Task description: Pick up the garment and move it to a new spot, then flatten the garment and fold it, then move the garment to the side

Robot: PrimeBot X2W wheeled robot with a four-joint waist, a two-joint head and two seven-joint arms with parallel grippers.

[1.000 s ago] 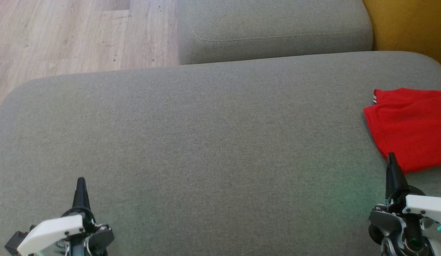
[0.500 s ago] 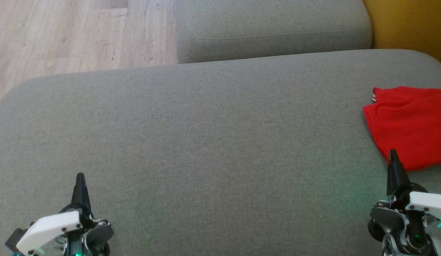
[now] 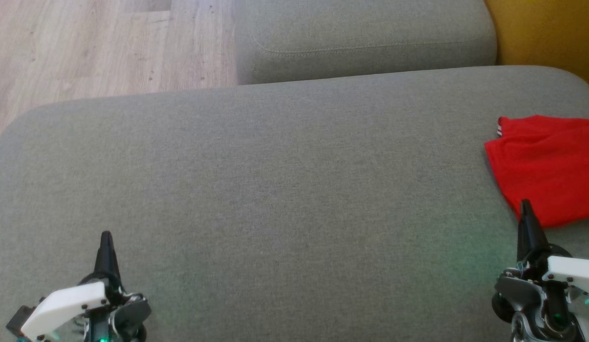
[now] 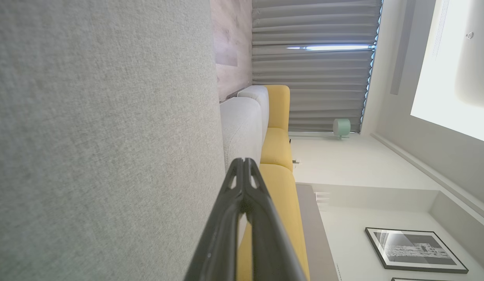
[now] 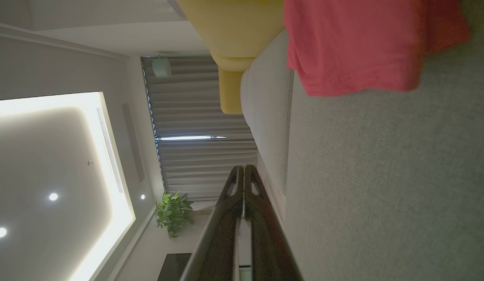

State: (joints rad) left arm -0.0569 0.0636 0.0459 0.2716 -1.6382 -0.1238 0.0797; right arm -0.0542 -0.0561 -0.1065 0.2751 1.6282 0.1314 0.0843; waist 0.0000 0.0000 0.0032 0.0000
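At far right of grey cushion (image 3: 275, 190), red garment (image 3: 546, 166) lies near right gripper (image 3: 526, 205); it and left gripper (image 3: 106, 236) pressed together, empty. Risk: closed tip shoves cloth, rumpling it.

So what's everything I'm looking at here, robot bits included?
big cushion: one, grey, front and centre
small cushion: one, grey, behind it
garment: one, red, right edge of the big cushion
floor: one, pale wood, far left
sofa: one, yellow, far right
curtains: one set, grey, back of the room
plant: one, green, near the curtains
picture: one, black frame, on the wall
left hand: one, dark, lower left, shut
right hand: one, dark, lower right, shut
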